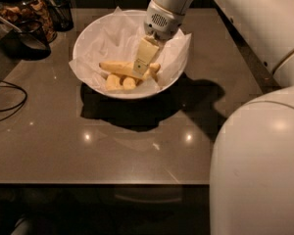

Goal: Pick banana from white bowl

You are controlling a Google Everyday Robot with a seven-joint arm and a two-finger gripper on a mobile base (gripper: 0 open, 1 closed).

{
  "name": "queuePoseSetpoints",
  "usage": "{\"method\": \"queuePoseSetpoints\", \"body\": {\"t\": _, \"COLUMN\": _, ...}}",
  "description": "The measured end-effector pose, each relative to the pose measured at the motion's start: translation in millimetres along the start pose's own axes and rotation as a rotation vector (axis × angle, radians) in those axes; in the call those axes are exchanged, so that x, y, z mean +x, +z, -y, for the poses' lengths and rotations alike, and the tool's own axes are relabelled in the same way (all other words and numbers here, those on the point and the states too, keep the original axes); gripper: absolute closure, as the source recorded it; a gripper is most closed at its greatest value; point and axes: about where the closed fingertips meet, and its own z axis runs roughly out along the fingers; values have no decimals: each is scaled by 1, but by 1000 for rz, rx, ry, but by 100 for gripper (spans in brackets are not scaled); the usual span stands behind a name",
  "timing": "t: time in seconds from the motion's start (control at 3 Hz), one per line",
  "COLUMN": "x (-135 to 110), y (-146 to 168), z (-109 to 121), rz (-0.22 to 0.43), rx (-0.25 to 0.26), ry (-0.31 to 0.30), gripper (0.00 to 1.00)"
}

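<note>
Grasping step: claw [143, 62] down on the banana [115, 67] in the white bowl [137, 95], closure impossible to tell; next, secure pinch, then lift.

The wide, round white bowl [85, 31] looks smooth and faintly glossy, and it is lined with crinkled, matt white paper [112, 38]. Inside it, the long pale-yellow banana [115, 67] has a dull, waxy skin. The cream plastic gripper [141, 68], down in the bowl right over the banana, looks smooth and satiny, like the arm's white shell [255, 170] right of the bowl. Under the bowl, the brown tabletop [112, 146] is polished and mirrors spots of light. Left of the bowl stands a shiny dark glass jar [27, 6].
</note>
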Motion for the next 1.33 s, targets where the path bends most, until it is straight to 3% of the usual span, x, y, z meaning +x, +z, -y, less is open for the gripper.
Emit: {"method": "queuePoseSetpoints", "body": {"t": 1.33, "x": 2, "y": 30, "z": 9, "rz": -27, "rx": -57, "ry": -8, "gripper": 47}}
